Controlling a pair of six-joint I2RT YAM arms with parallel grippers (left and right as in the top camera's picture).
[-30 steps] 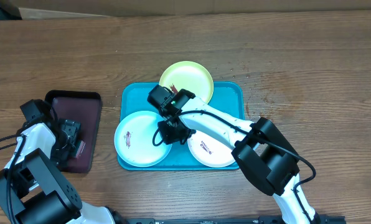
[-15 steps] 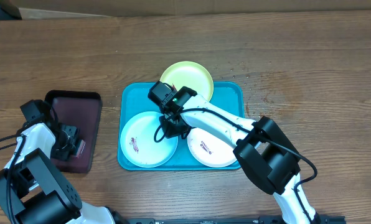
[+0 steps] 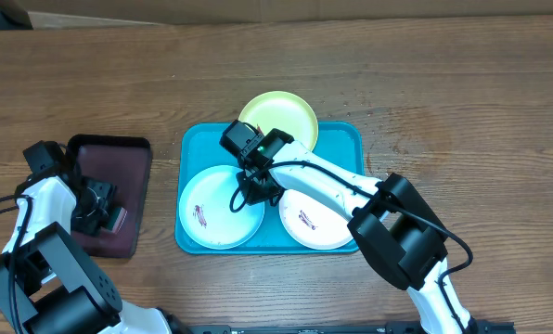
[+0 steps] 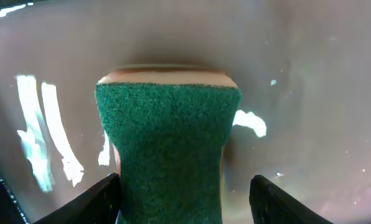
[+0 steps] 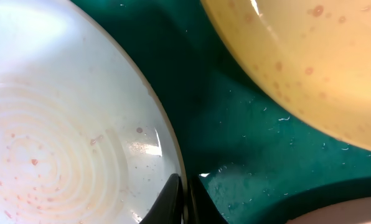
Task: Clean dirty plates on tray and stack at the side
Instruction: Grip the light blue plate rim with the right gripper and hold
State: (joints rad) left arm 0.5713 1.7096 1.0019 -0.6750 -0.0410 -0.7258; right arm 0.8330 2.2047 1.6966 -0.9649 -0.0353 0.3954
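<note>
The cyan tray (image 3: 346,139) holds three plates: yellow-green (image 3: 281,116) at the back, pale blue (image 3: 212,209) at the front left with a dark-red smear, and white (image 3: 315,223) at the front right, also smeared. My right gripper (image 3: 254,192) is shut on the pale blue plate's right rim; in the right wrist view its fingers (image 5: 185,196) pinch that rim (image 5: 79,124), with the yellow-green plate (image 5: 316,68) behind. My left gripper (image 3: 96,206) is open around a green sponge (image 4: 170,137). The sponge touches one finger, and the other finger stands apart.
The sponge lies in a smaller black-rimmed maroon tray (image 3: 123,162) at the left of the wooden table (image 3: 443,83). Its glossy floor (image 4: 310,74) fills the left wrist view. Bare cyan tray floor (image 5: 248,149) shows between the plates.
The right gripper has dragged the pale blue plate a little to the right. The left arm has risen slightly over the maroon tray.
</note>
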